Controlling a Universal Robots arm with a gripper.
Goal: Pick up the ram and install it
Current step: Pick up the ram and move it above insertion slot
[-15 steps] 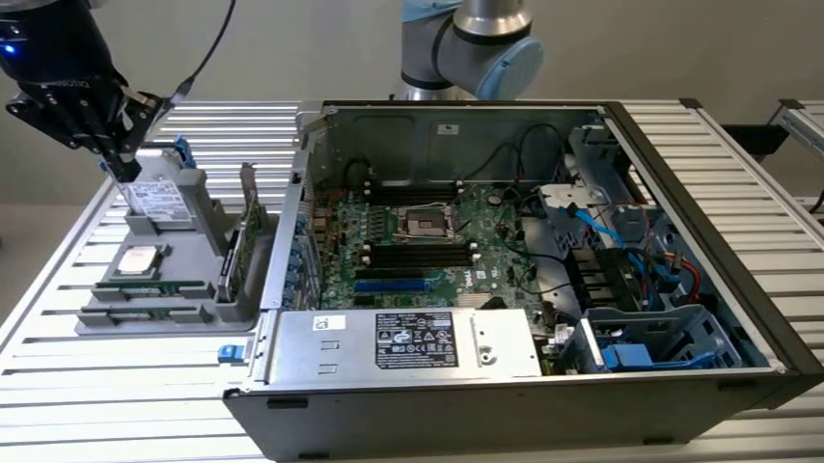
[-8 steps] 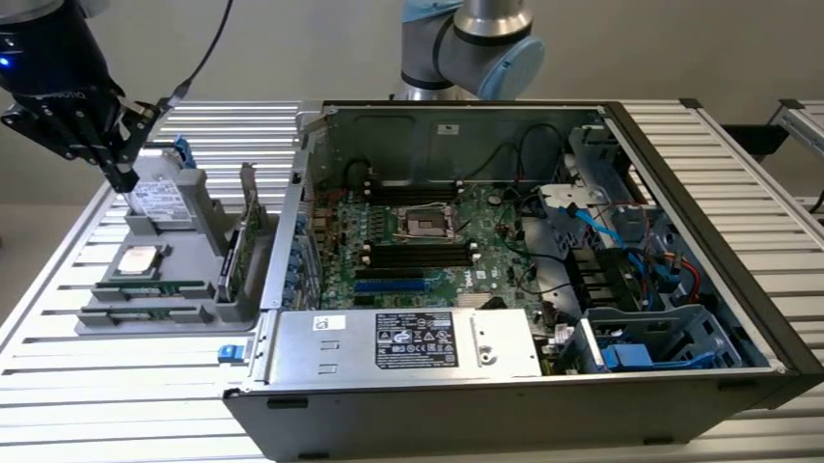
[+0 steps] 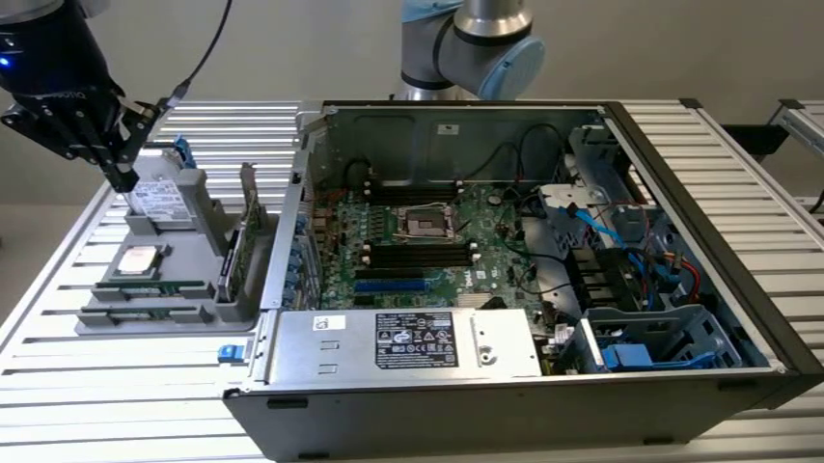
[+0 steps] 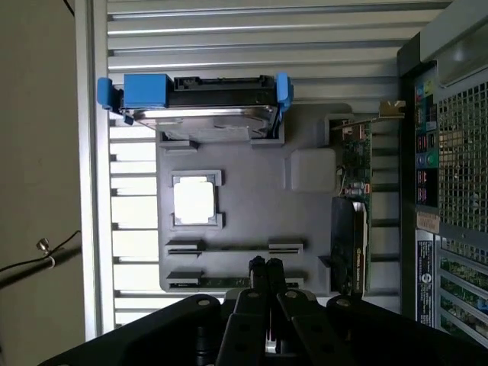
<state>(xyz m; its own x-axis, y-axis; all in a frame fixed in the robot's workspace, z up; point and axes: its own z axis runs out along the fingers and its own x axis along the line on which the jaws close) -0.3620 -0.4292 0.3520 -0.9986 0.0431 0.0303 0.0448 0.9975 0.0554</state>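
The gripper [image 3: 125,179] is hovering over the middle of the grey tray [image 4: 252,206], at the exterior view's left. Its 2 fingers [image 4: 257,268] are clenched tight against each other, gripping nothing. In the exterior view the tips are showing beside the hard drive [image 3: 161,200] with the blue rails; they are high above the tray and not touching it.

The ram [image 3: 152,287] is sitting in the tray, standing on edge in a slotted holder. It is lying on the near side of the silver processor chip [image 3: 139,258], well apart from the fingertips and not yet picked up.

From the wrist camera, the closed tips are showing in front of the tray's 2 rows of slotted holders, with the processor chip and then the hard drive lying beyond them. A graphics card [image 4: 351,229] is standing on edge along the side of the tray nearest the computer case [image 3: 721,241].

The case is lying open on the slatted table [image 3: 116,415], just beside the tray, on the exterior view's right. Inside, the green motherboard [image 3: 496,251] is facing up, its black memory slots [image 3: 415,255] running on either side of the processor socket [image 3: 425,224]. The silver power supply [image 3: 399,340] is filling the near edge of the case.
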